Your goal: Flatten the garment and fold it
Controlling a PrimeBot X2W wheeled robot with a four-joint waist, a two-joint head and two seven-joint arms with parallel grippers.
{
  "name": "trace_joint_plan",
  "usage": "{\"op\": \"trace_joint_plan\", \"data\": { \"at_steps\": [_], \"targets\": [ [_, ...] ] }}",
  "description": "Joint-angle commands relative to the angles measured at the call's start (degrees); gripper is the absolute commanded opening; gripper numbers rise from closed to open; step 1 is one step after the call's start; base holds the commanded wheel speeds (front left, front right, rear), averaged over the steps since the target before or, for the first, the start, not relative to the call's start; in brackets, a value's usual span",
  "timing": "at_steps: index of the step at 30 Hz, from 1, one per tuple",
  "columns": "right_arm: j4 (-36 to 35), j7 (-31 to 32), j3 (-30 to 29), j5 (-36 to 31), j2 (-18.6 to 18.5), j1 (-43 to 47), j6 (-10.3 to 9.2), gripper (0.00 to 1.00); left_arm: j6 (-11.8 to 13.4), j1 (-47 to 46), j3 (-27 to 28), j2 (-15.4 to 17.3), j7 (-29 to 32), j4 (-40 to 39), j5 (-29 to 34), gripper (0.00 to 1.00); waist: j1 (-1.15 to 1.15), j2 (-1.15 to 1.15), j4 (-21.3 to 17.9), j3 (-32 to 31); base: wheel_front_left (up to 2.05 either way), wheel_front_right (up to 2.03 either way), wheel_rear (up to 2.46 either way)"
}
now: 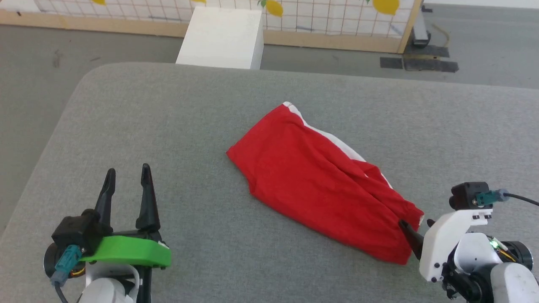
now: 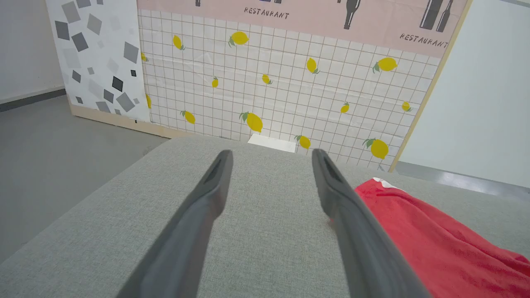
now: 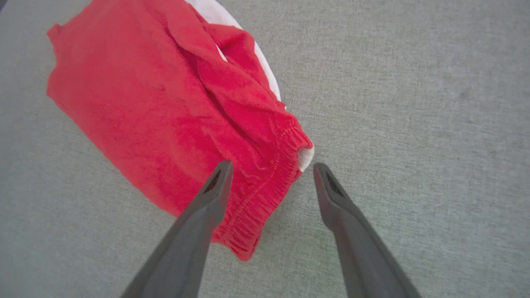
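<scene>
The garment (image 1: pixel 320 181) lay on the grey worktop (image 1: pixel 168 126), right of centre, its long axis running diagonally from the far middle toward the near right. The right gripper (image 1: pixel 414 223) sat at that near end, jaws spread and holding nothing, plainly the nearer arm. The left gripper (image 1: pixel 128 172), jaws likewise parted and empty, stood well apart on the garment's left. The right wrist view showed the gathered waistband (image 3: pixel 265 186) just ahead, one jaw over it and the other over bare worktop. The left wrist view instead caught the far white-trimmed corner (image 2: pixel 381 182).
</scene>
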Motion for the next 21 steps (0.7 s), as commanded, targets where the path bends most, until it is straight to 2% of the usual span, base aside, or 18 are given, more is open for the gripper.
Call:
{"op": "trace_joint_plan", "data": {
  "at_steps": [1, 8, 15, 16, 17, 18, 21],
  "targets": [
    [1.4, -0.8, -0.4, -0.6, 0.1, -1.3, -0.08, 1.00, 0.1, 0.6, 0.1, -0.5, -0.2, -0.5, 0.4, 1.00, 0.00, 0.00, 0.7, 0.9, 0.00, 0.00, 0.00],
    [8.7, -2.5, -0.3, -0.1, 0.1, -3.4, -0.08, 1.00, -0.5, 0.5, 0.1, -1.6, -0.2, -1.0, 1.2, 1.00, 0.00, 0.00, 1.2, 2.2, 0.00, 0.00, 0.00],
    [12.9, -2.4, 2.9, -0.5, 0.1, -4.0, -0.08, 1.00, -1.3, 0.1, 0.5, -2.4, -0.2, -0.6, 1.8, 1.00, 0.00, 0.00, 1.4, 3.0, 0.00, 0.00, 0.00],
    [13.4, -2.0, 3.2, -0.6, 0.1, -4.1, -0.08, 0.93, -1.4, 0.0, 0.5, -2.6, -0.2, -0.5, 1.8, 1.00, 0.00, 0.00, 1.5, 3.1, 0.00, 0.00, 0.00],
    [13.5, -2.0, 3.3, -0.8, 0.1, -4.2, -0.08, 0.27, -1.5, 0.0, 0.6, -2.7, -0.2, -0.4, 1.9, 1.00, 0.00, 0.00, 1.5, 3.1, 0.00, 0.00, 0.00],
    [13.6, -2.1, 3.3, -1.0, 0.1, -4.4, -0.08, 0.00, -1.6, 0.0, 0.6, -2.8, -0.2, -0.2, 1.9, 1.00, 0.00, 0.00, 1.6, 3.1, 0.00, 0.00, 0.00],
    [13.3, -2.4, 3.2, -1.3, 0.1, -4.8, -0.08, 0.00, -1.9, 0.0, 0.8, -3.1, -0.2, 0.1, 1.9, 1.00, 0.00, 0.00, 1.7, 3.0, 0.00, 0.00, 0.00]
  ]
}}
